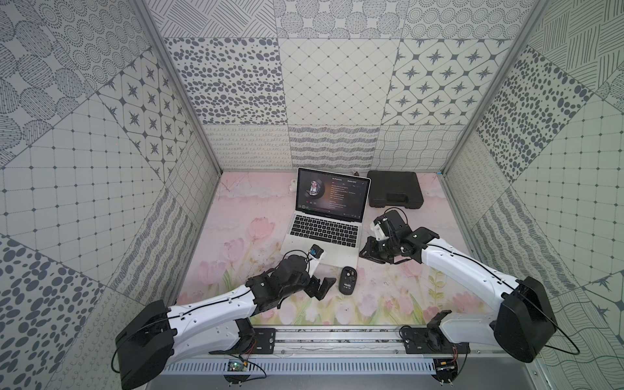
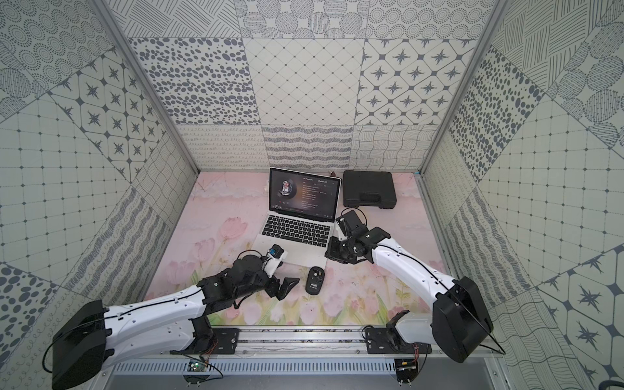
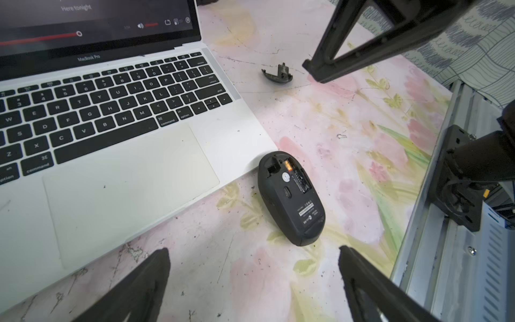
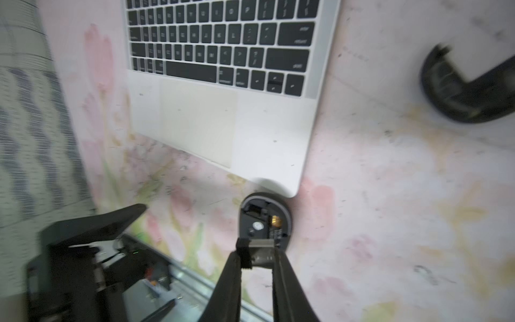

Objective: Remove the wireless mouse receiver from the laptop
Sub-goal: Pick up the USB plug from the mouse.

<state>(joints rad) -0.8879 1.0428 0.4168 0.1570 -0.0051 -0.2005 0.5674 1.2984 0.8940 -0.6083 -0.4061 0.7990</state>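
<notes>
Though close together, one laptop (image 1: 324, 233), one mouse (image 1: 349, 279), one wireless mouse receiver (image 4: 259, 244).

The receiver (image 4: 263, 243) sits between the jaws of the right gripper (image 4: 259, 247). Ahead of their tips the mouse (image 4: 264, 220) lies on the table (image 4: 390, 195), just beside the front right corner of the laptop (image 4: 264, 125). A loose cover (image 4: 457, 94) lies off to one side of these jaws, right of the laptop. The mouse lies ahead of the left gripper (image 3: 253, 252), beyond its jaw tips. The case (image 1: 395, 189) lies beyond the right jaws.
</notes>
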